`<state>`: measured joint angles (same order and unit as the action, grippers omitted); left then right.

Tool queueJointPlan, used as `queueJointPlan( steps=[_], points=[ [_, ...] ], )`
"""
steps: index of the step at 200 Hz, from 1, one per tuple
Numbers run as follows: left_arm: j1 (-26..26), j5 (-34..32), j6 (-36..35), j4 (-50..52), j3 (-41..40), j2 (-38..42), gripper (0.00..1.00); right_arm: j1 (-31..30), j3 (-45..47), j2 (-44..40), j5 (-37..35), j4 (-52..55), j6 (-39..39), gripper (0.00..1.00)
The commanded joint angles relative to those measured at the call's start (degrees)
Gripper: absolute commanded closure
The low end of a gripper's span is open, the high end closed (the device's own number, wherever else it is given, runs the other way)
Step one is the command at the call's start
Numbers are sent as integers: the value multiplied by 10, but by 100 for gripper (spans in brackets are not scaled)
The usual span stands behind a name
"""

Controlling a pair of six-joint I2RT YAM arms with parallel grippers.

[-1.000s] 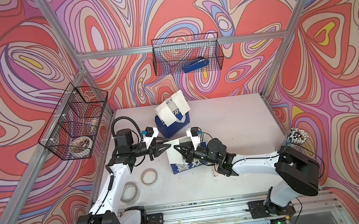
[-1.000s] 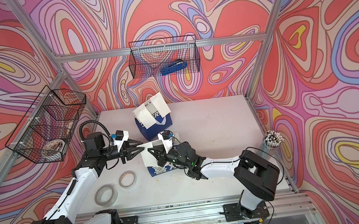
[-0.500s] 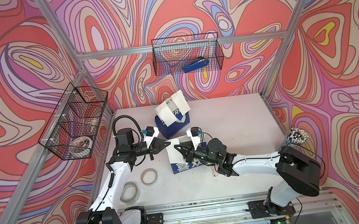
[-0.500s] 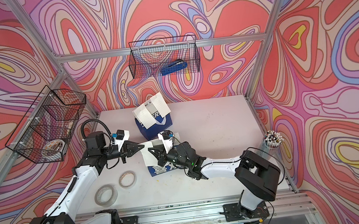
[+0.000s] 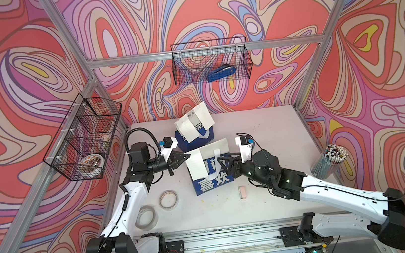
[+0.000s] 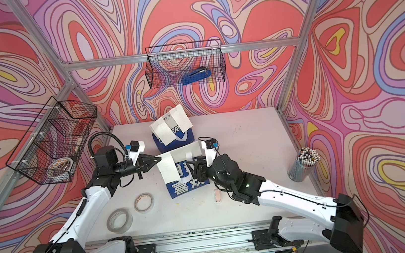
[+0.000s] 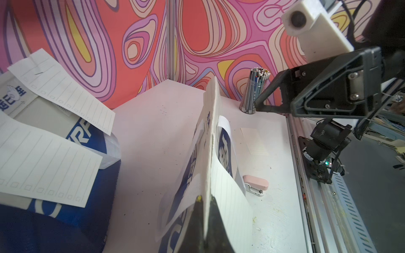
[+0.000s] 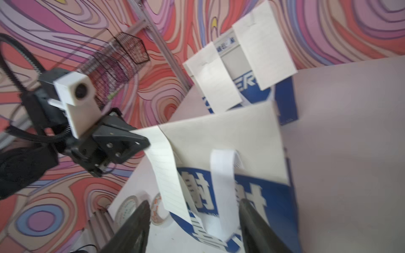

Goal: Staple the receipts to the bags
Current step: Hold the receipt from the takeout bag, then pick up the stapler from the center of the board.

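Note:
The bag with white Chinese characters stands mid-table, and a lined receipt hangs down its face. My left gripper is shut on the bag's top corner, pinching the receipt against the bag edge. My right gripper is open in front of the bag face, its fingers either side of the handle strap, holding nothing. Behind stands the CHEER bag with two receipts on its front. Another slip lies flat on the table.
A small pink stapler lies just right of the near bag. Two tape rolls sit at the front left. A pen cup stands at the right edge. Wire baskets hang on the left wall and back wall, the latter holding a blue stapler.
My left gripper closed on the bag's top corner and receipt. My right gripper, shut a second ago, has opened and released the bag.

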<state>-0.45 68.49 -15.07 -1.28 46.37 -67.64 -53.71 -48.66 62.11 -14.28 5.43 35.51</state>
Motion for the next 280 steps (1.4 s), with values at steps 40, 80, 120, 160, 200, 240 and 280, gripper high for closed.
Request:
queueJointPlan(
  steps=[40,80,120,160,200,240,280],
  points=[
    [-2,-56,-24,-15,-17,43,100,66,70,63,60,317,163,32],
    [-3,-98,-22,-13,-15,50,100,69,31,162,104,279,82,32],
    [-3,-98,-14,-26,-21,55,100,69,-5,221,115,249,68,32],
    [-3,-91,0,-39,-22,52,100,69,9,254,108,229,88,39],
    [-4,-84,13,-53,-24,47,100,69,-2,263,70,237,81,65],
    [-22,-90,22,-54,-13,34,100,69,-6,265,51,249,82,67],
    [-27,-90,24,-56,-11,31,100,69,-10,274,54,265,82,49]
  ],
)
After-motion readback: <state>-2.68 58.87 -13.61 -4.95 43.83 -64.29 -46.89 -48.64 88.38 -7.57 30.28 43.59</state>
